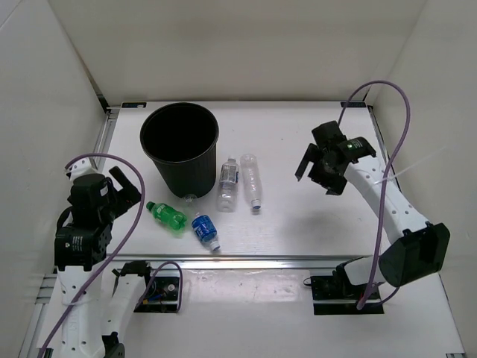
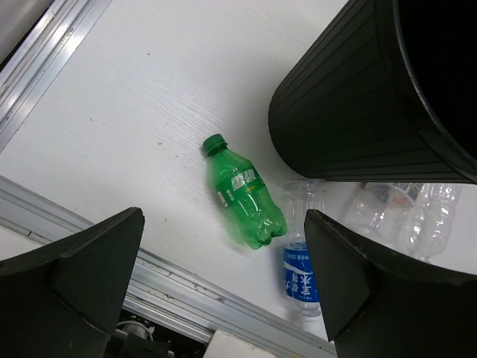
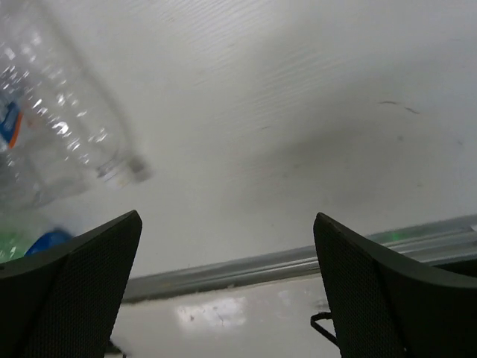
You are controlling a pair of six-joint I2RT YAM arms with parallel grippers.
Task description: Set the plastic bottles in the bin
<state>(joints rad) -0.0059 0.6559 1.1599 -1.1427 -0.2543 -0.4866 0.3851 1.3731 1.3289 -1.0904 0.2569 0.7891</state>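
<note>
The green bottle lies flat on the desk, cap toward the nearer left hand, spread open, empty.

You will find the black bin upright, just beyond your left gripper. The green bottle and blue-labelled bottle lie on their sides beside that gripper. Two clear bottles lie side by side between the bin and your right gripper.

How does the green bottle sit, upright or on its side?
On its side: the green bottle lies flat on the table, label facing up.
</note>
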